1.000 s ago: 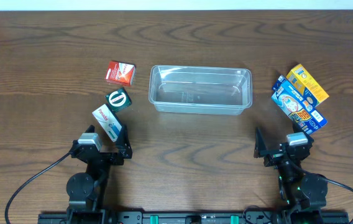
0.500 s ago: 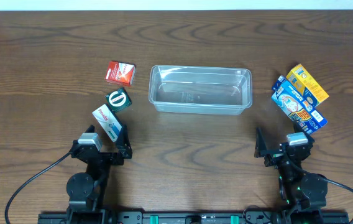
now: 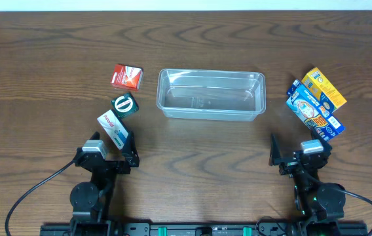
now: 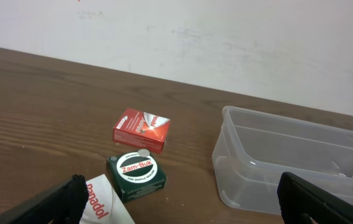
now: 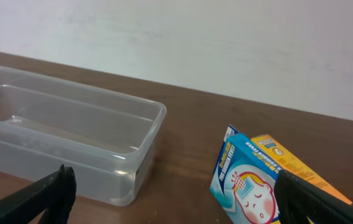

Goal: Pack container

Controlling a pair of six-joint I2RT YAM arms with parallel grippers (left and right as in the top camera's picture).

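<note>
Over the table, the overhead view has the container (image 3: 211, 95) lying lengthwise at mid-table. At its 9 o'clock sits a red box (image 3: 127, 77). Toward 8 o'clock come a green box (image 3: 124, 105) with a round white label and a white box (image 3: 112, 127) with red lettering. At the container's 3 o'clock, a yellow box (image 3: 323, 87) and a blue box (image 3: 312, 111) lie tilted and touching. The left gripper (image 3: 107, 156) is at the container's 7 o'clock and the right gripper (image 3: 298, 156) at its 5 o'clock.

From the left wrist, the green box's label reads "Zam-Buk". The white box, cut by the frame's bottom edge, shows "Panadol" in red. The red box's white script is too small to read. The container stands at 3 o'clock. This pincer's fingers (image 4: 64, 199) are spread wide, grasping nothing.

From the right wrist, the container fills 9 o'clock. The blue box at 4 o'clock shows a cartoon face, its print unreadable. These fingers (image 5: 313, 199) are likewise wide apart, gripping nothing.
</note>
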